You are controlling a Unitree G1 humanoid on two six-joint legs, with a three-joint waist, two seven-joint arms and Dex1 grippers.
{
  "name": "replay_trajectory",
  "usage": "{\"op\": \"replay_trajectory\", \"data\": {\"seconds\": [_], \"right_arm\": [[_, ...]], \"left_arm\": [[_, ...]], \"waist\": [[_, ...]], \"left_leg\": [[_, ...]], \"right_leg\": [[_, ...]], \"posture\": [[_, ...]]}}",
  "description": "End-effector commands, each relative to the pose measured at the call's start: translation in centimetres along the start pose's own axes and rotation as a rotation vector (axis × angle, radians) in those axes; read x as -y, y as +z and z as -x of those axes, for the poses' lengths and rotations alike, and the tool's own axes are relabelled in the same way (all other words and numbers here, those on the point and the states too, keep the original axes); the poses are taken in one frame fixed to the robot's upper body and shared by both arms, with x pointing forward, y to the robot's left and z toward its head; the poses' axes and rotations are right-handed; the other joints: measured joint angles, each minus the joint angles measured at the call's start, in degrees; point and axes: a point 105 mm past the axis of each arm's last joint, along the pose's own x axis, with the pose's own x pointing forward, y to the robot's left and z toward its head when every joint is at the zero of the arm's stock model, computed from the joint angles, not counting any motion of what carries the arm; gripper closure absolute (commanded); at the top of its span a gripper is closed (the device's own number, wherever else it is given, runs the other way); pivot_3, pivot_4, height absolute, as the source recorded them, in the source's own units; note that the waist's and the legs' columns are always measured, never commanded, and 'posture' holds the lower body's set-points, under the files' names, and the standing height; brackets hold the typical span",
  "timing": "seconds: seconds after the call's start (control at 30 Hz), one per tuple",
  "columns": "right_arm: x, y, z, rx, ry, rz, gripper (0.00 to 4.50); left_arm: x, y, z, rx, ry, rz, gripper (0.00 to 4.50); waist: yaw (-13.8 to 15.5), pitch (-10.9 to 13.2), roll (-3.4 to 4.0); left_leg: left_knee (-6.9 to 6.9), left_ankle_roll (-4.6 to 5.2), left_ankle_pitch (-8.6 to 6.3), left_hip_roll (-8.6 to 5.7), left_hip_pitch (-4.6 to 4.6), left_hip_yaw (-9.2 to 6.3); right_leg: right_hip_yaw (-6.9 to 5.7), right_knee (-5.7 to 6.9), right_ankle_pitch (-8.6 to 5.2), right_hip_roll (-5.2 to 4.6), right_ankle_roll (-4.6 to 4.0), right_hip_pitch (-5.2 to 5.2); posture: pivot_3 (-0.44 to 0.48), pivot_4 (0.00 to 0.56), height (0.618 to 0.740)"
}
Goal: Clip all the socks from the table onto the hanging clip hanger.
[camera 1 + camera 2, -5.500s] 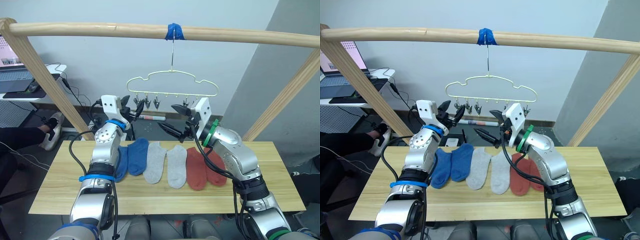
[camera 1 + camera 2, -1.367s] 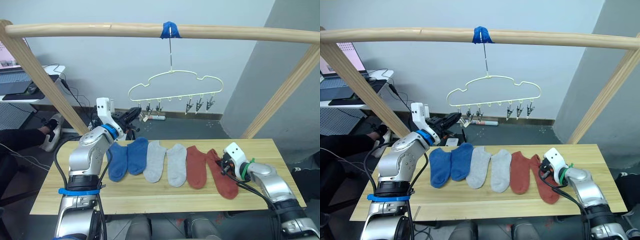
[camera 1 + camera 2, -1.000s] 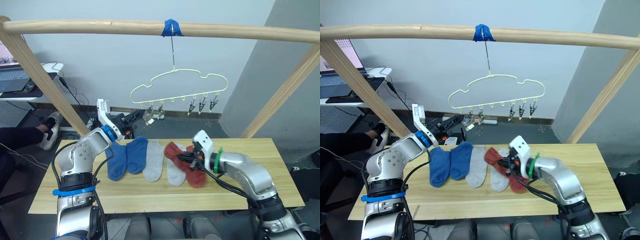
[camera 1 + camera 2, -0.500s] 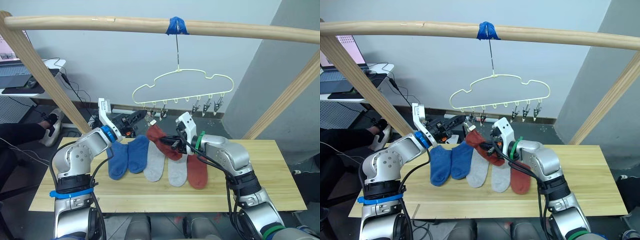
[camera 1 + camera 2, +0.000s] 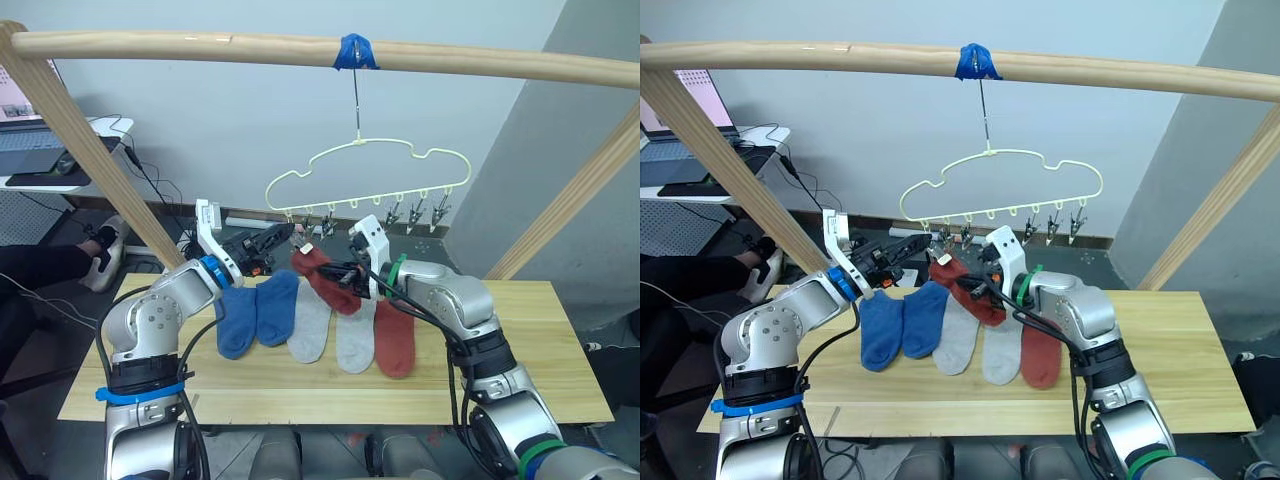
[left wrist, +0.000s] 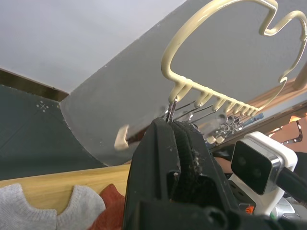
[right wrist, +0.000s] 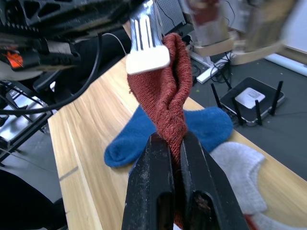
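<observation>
Five socks (image 5: 312,322) lie on the table (image 5: 560,385); right claw (image 7: 173,143) pinches one.

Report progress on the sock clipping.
Done: nothing hangs from the hanger yet. In hand: the right gripper pinches a red sock and lifts its cuff to the leftmost clip, which the left gripper squeezes. Left: five socks on the table, two blue, two grey, one red.
</observation>
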Motion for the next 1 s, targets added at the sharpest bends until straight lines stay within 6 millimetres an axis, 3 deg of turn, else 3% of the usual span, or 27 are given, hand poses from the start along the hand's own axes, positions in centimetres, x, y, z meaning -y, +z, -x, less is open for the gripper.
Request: {"op": "replay_trajectory", "data": {"seconds": [0.03, 0.1, 0.4, 0.43, 0.63, 0.87, 1.0], "right_arm": [[-0.4, 1.8, 0.2, 0.061, 0.017, 0.013, 4.49], [-0.3, 1.9, 0.2, 0.062, 0.015, 0.013, 4.49], [0.2, 1.6, -0.3, 0.058, -0.011, 0.016, 4.5], [0.2, 1.6, -0.3, 0.058, -0.013, 0.017, 4.5], [0.7, 1.1, -0.8, 0.041, -0.033, 0.041, 2.73], [3.2, -1.8, 1.7, -0.011, -0.142, 0.067, 0.17], [3.8, -2.6, 3.7, -0.013, -0.183, 0.092, 0.03]], "left_arm": [[0.8, 0.1, 0.1, -0.01, -0.03, -0.035, 4.5], [0.9, 0.1, 0.3, -0.01, -0.037, -0.043, 4.5], [0.5, 1.2, 1.7, 0.002, -0.014, -0.083, 1.77], [0.4, 1.3, 1.9, 0.0, -0.009, -0.09, 1.62], [0.6, -0.1, 3.7, -0.112, 0.018, -0.223, 0.0], [0.4, -1.4, 3.7, -0.138, 0.054, -0.386, 0.0], [0.7, -1.5, 2.9, -0.107, 0.053, -0.456, 0.0]], "waist": [[0.0, 0.0, 0.0], [0.0, 0.0, 0.0], [0.1, 0.0, 0.03], [0.1, 0.0, 0.03], [0.2, 0.1, 0.12], [1.6, 0.2, 0.24], [1.9, 0.3, 0.39]], "left_leg": [[0.0, 0.0, 0.0, 0.0, 0.0, -0.01], [0.0, 0.0, 0.0, 0.0, -0.01, -0.02], [0.01, 0.0, 0.0, 0.0, -0.06, -0.09], [0.01, 0.0, 0.0, 0.0, -0.06, -0.09], [-0.01, -0.01, 0.0, -0.01, -0.08, -0.08], [0.0, -0.01, 0.0, -0.03, -0.09, -0.08], [0.01, -0.01, 0.0, -0.04, -0.14, -0.05]], "right_leg": [[-0.01, 0.0, 0.0, 0.0, 0.0, 0.0], [-0.02, 0.0, 0.0, 0.0, 0.0, 0.0], [-0.09, 0.0, 0.0, 0.0, -0.01, -0.01], [-0.09, 0.0, 0.0, 0.0, -0.01, -0.02], [-0.09, -0.02, -0.01, -0.02, -0.02, -0.04], [-0.1, -0.03, -0.03, -0.04, -0.06, -0.04], [-0.07, -0.04, -0.04, -0.05, -0.08, -0.07]], "posture": [[0.098, 0.14, 0.74], [0.098, 0.139, 0.74], [0.111, 0.138, 0.74], [0.111, 0.138, 0.74], [0.114, 0.138, 0.74], [0.119, 0.141, 0.74], [0.111, 0.143, 0.74]]}}
